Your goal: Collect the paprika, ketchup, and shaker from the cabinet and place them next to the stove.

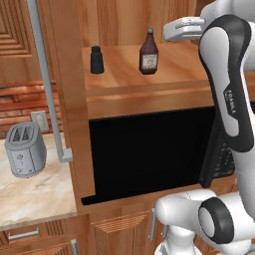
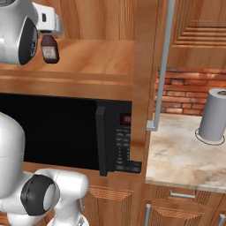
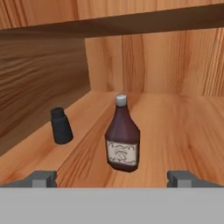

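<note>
On the plank shelf of the light-brown cabinet [image 1: 124, 82] stand the ketchup [image 1: 148, 52], a dark red bottle with a grey cap and pale label, and the small black shaker [image 1: 96, 60] to its left. In the hand view the ketchup [image 3: 122, 140] stands upright straight ahead and the shaker [image 3: 61, 127] is farther left. My gripper [image 3: 111, 178] is open, level with the shelf and just short of the ketchup, with nothing between its fingertips [image 3: 42, 177]. The white hand [image 1: 182, 29] hangs at the shelf's right. The paprika and the stove are out of view.
A black microwave [image 2: 121, 141] fills the recess below the shelf. An open cabinet door with a long grey handle [image 1: 46, 79] juts out at the left. A toaster [image 1: 25, 149] stands on the left counter, a paper towel roll [image 2: 214, 115] on the right counter.
</note>
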